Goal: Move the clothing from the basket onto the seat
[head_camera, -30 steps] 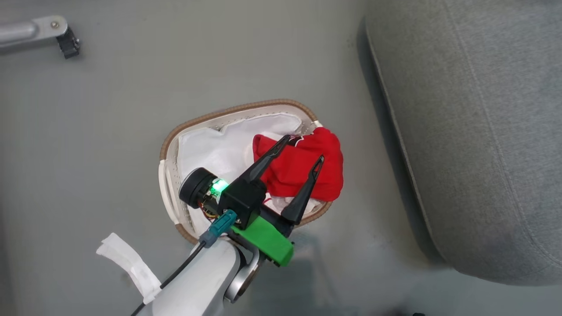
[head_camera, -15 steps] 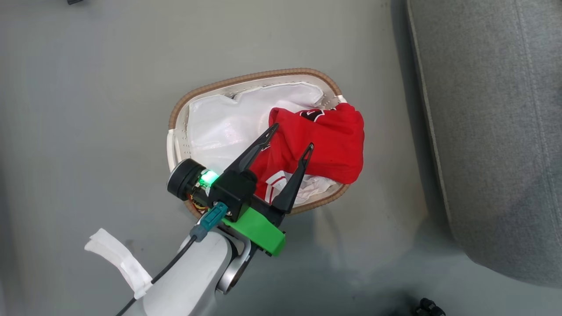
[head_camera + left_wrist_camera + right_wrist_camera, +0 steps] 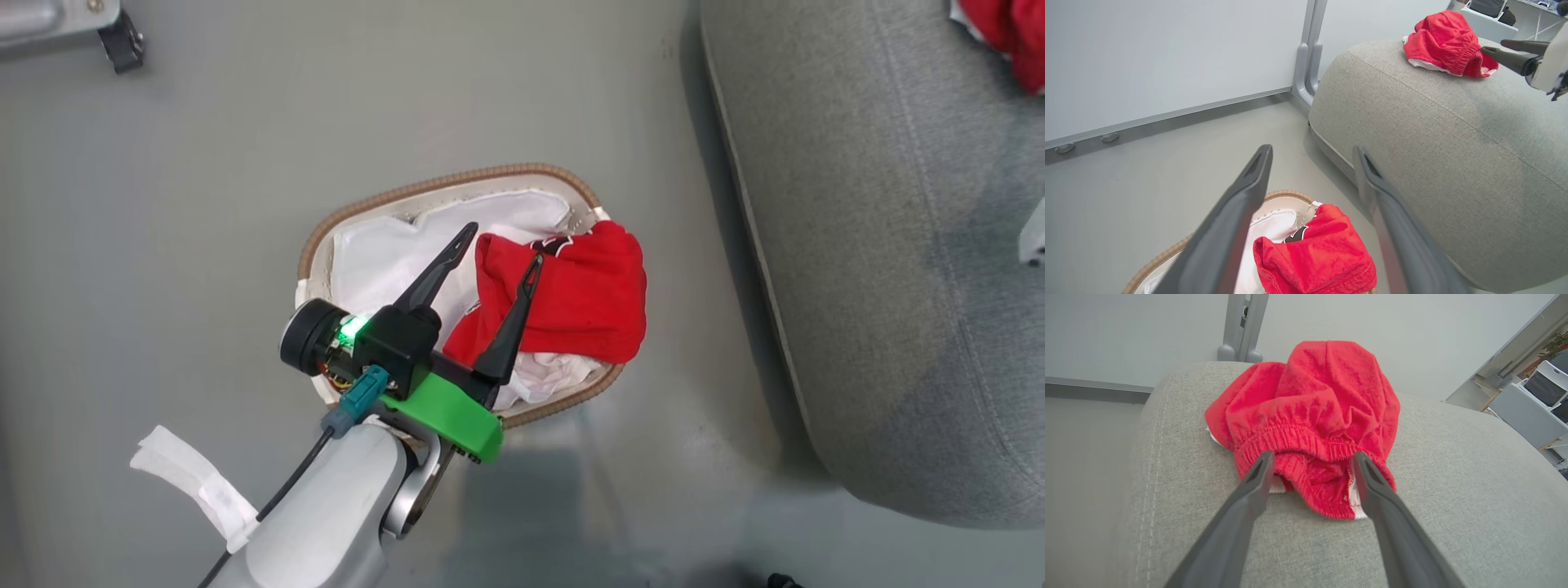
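Well, the L gripper hung over the basket w/ its two fingers spread wide & nothing between them, just above a red jersey that lay bunched up in the basket's right side, partly over the rim, on top of the white liner. The R gripper was over the seat w/ its fingers spread apart too, not squeezing, & the stretchy edge of the red shorts sat between the tips. The shorts lay in a heap on top of the seat, well apart from the basket down on the floor.
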Controlling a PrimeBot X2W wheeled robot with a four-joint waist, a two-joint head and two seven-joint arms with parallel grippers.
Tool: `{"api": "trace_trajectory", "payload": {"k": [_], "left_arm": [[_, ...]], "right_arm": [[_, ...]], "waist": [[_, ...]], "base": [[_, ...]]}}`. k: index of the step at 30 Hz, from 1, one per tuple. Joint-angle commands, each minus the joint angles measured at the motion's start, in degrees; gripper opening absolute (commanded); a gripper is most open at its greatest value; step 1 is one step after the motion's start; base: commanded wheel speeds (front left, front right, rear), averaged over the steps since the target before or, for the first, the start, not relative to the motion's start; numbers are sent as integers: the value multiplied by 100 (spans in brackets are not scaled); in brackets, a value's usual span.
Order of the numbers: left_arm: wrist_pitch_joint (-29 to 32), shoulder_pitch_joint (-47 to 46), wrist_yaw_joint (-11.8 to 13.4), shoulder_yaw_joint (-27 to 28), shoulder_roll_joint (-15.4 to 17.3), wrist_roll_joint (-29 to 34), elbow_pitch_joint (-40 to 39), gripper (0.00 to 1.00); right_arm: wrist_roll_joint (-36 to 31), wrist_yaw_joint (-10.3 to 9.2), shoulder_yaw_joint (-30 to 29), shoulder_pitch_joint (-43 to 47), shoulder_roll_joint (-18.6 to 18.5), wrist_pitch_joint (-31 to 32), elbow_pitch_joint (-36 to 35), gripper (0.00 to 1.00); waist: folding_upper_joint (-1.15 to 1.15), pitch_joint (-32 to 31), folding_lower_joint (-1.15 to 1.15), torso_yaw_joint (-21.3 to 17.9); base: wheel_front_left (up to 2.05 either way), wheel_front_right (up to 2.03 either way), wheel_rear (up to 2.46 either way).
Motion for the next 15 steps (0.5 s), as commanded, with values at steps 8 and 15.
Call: {"api": "trace_trajectory", "payload": {"k": [8, 15], "left_arm": [[-56, 300, 10, 401, -121, -82, 106, 100], [-54, 839, 22, 1103, -281, 13, 39, 100]], "right_arm": [[240, -8, 469, 665, 213, -25, -454, 100], [692, -8, 1008, 1014, 397, -23, -891, 100]], "waist": [[0, -883, 0, 33], [0, -1566, 0, 241]], "base": [[0, 0, 0], [0, 0, 0]]}}
